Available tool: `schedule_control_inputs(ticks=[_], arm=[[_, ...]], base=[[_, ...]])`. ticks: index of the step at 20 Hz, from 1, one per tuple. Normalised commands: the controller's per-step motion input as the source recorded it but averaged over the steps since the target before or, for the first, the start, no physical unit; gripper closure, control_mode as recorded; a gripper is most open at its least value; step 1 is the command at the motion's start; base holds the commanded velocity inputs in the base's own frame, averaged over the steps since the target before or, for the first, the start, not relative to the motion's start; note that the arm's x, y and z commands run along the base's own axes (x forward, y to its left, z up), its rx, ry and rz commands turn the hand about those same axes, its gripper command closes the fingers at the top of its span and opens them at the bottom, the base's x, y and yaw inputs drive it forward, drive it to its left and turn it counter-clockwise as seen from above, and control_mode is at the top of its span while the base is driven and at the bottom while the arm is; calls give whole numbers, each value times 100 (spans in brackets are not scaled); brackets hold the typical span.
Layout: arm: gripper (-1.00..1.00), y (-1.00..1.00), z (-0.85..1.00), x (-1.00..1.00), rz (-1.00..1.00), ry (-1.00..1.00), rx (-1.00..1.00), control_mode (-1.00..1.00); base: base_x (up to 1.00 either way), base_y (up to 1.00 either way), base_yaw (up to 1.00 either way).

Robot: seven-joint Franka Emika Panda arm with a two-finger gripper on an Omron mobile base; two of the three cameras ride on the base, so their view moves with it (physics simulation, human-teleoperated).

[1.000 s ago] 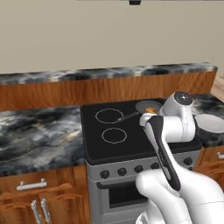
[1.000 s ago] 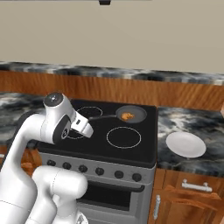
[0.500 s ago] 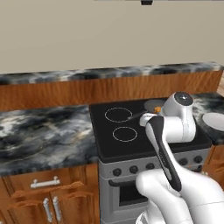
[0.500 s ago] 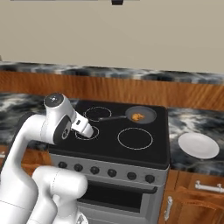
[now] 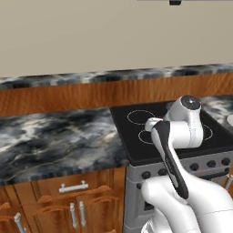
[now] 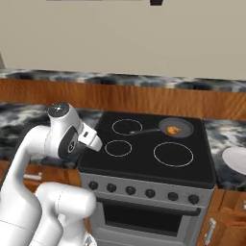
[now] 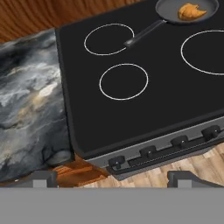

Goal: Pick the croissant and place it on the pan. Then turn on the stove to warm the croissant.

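Croissant (image 6: 175, 129) already sits in the pan (image 6: 177, 128), upper right of the right base frame, on the stove's (image 6: 144, 161) back-right burner; in the hand view it's at the top right corner. So we judge the pick-and-place half done and the knob (image 7: 116, 162) step left

Gripper (image 7: 111, 180) hangs over the stove's front-left corner, jaws wide apart, nothing between them; fingertips (image 7: 41, 178) show at the bottom of the hand view

Handling, our guess: croissant is light, soft and flaky, crushes easily, so if we ever regrip it we'd pinch gently across the thick middle. Pan looks stiff and heavier, thin straight handle pointing toward the back-left burner, the obvious place to hold. Knobs are small round rigid black caps along the grey front panel, lower right of the hand view; we'd pinch one across its diameter and twist. Which knob drives the back-right burner we can't tell

No brand, label or readable writing anywhere, no markings visible by the knobs
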Motion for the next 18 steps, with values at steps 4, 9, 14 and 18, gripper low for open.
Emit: schedule_control_inputs(ticks=[4,9,14,18], arm=[[-100,0,0,0,0,0,0,100],[-100,0,0,0,0,0,0,100],[-100,-1,0,0,0,0,0,-100],[-100,-50,-4,-13,3,-1,3,-100]], base=[[0,60,-7],[0,51,-6],[0,16,-1],[0,0,0]])
